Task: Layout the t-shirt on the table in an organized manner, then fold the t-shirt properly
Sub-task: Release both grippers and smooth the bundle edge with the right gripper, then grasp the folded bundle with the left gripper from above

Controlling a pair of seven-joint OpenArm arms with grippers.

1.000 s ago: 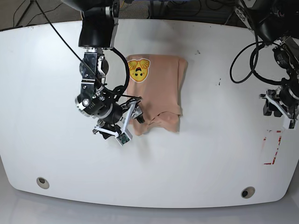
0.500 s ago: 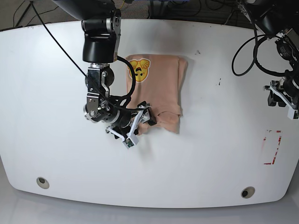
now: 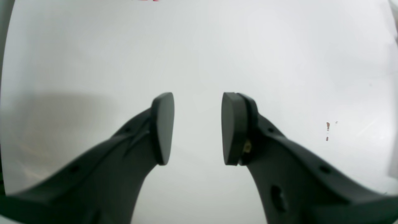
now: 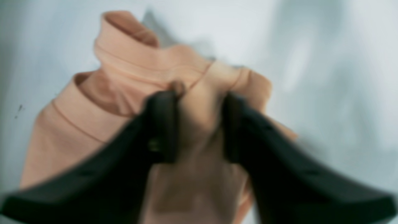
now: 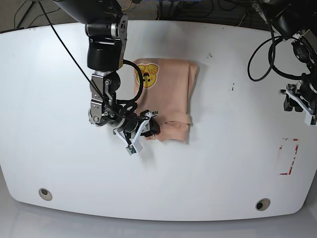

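T-shirt: we see the peach t-shirt (image 5: 168, 94) lying near the middle of the white table (image 5: 223, 168), already doubled into a narrow block, with the yellow bear print (image 5: 147, 74) facing up at the far end.
Near edge: in the right wrist view the fabric at our end is bunched into rolled bands and loose folds, not flat.
Right gripper: our right gripper (image 4: 199, 124) has its jaws drawn in on a pinch of that bunched cloth, with peach fabric filling the gap between them. The view is blurred, so we cannot say how many layers are caught.
Left gripper: our left gripper (image 3: 197, 127) hangs over bare table near the edge, well apart from the shirt, jaws partly apart with nothing between them.
Handling: we judge the cloth light, limp and easily creased. It will drape and drag, not hold a shape, and it should slide readily on the glossy top.
Where to hold: we would take it at a hem or a corner of the folded stack, gripping all layers together, because a pinch in a loose ridge like this one may lift only the top layer.
Risk: we think a one-sided pull could skew the fold or drag the whole block.
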